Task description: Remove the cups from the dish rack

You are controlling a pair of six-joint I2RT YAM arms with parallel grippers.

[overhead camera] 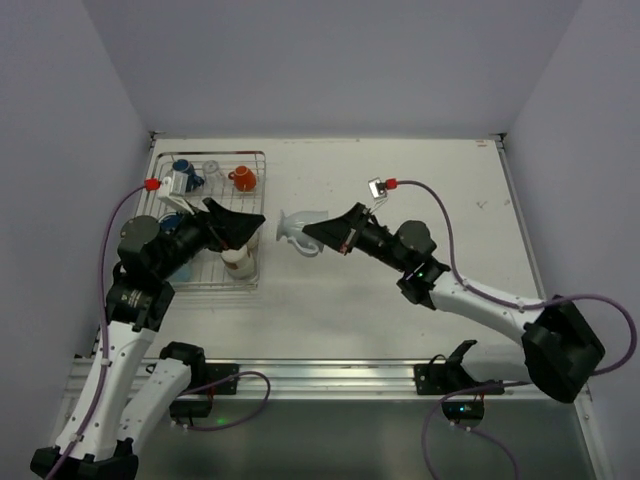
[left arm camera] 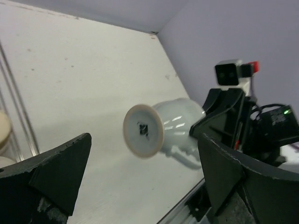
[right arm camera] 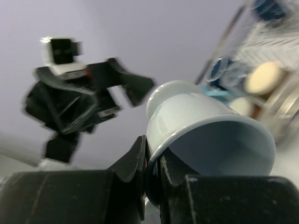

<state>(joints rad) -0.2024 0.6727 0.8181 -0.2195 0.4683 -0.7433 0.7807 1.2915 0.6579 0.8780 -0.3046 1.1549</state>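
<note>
Right claw pinched on rim of pale glossy footed cup, held above white counter, near centre. Cup on side: long axis 9–3 o'clock, round foot toward 9, mouth toward 3, handle toward 6. Left claw spread wide, empty, just at 9 o'clock of foot, apart. Silver wire dish rack at left; orange-red mug inside. Lavender walls beyond.

A pale, glossy footed cup is hanging on its side above the surface, foot pointing left, rim pinched in the jaws of the right gripper. The wire dish rack at left is holding an orange mug, a dark blue mug and a cream cup.
</note>
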